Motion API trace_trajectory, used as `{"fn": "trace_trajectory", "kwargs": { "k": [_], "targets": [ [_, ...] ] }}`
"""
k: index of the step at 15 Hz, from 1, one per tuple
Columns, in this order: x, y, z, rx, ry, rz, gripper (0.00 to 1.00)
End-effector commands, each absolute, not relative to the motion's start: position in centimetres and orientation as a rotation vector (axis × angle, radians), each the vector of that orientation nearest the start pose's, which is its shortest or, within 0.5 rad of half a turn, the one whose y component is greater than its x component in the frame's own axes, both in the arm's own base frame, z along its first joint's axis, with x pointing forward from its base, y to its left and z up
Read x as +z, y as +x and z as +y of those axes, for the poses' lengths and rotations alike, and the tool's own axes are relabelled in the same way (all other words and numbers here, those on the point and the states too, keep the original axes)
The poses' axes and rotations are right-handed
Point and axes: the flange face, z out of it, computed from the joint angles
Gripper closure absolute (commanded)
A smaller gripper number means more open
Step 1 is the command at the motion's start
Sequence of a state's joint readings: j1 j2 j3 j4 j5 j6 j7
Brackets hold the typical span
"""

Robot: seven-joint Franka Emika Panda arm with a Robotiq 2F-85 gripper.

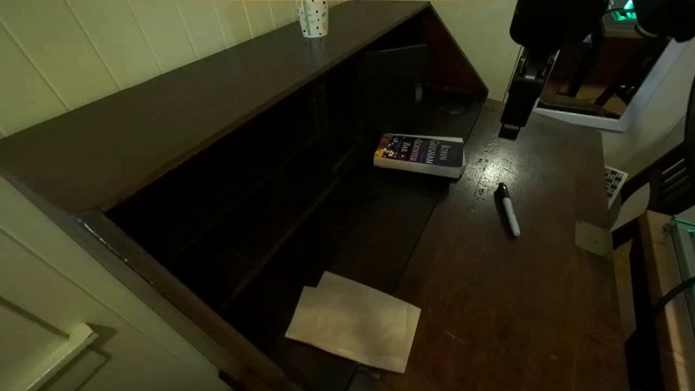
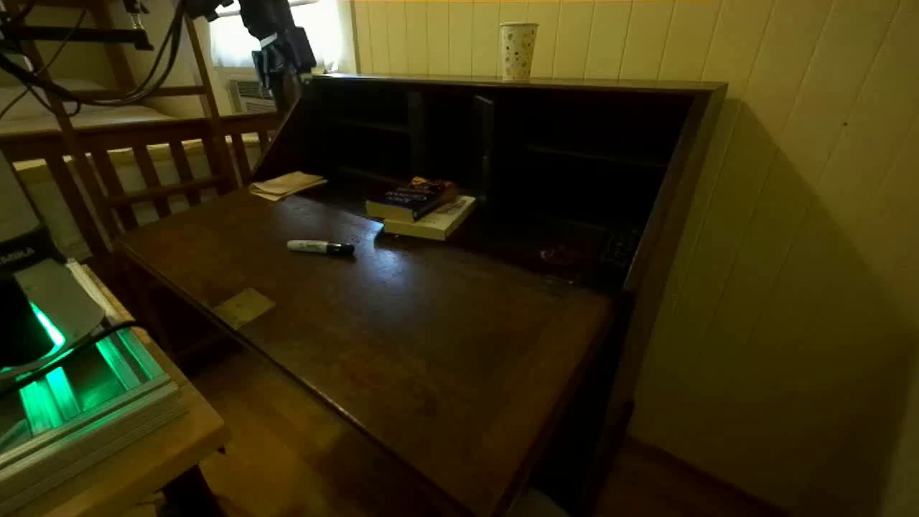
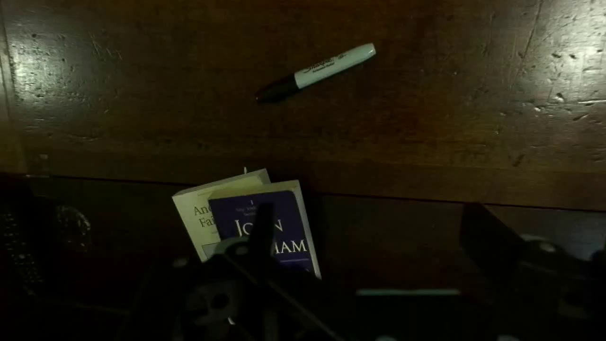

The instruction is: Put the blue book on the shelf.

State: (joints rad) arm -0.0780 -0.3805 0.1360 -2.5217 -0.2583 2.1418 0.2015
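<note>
Navy rectangular paperback (image 1: pixel 419 152): wht lettering, pale pg edges. Wht cylindrical marker (image 3: pixel 316 74): blk cap. Wht tapered cup (image 2: pixel 518 50): dk spots.

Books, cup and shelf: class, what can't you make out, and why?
Full title of the pale book: wrist view, blue book on top.
Some blue book lettering: wrist view, behind the gripper.
Depths of the shelf: both exterior views, shadow.
Rim of the cup: an exterior view, top edge cuts it.

— Where is there room to pass?
— Over the surface (image 2: pixel 402 352), behind or in front of the marker (image 2: pixel 309 247).
— And into the shelf (image 2: pixel 624 85)?
— Beside the upright panel (image 2: pixel 484 147); the blue book (image 2: pixel 403 197), atop a white book (image 2: pixel 425 228), obstructs one side low down.
</note>
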Motion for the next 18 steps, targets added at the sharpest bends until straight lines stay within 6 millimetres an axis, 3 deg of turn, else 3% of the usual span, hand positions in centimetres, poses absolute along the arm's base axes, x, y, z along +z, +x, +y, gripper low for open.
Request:
{"fn": "trace_trajectory", "kwargs": {
  "k": [1,6,13,18],
  "targets": [
    [41.3,41.6,1.3,-0.045,-3.407,0.021,0.00],
    [41.3,41.6,1.3,-0.045,-3.407,0.021,0.00],
    [35.8,42.9,3.3,0.174,-3.589,-0.071,0.00],
    [33.3,44.0,3.6,0.095,-3.775,-0.108,0.00]
  ]
}}
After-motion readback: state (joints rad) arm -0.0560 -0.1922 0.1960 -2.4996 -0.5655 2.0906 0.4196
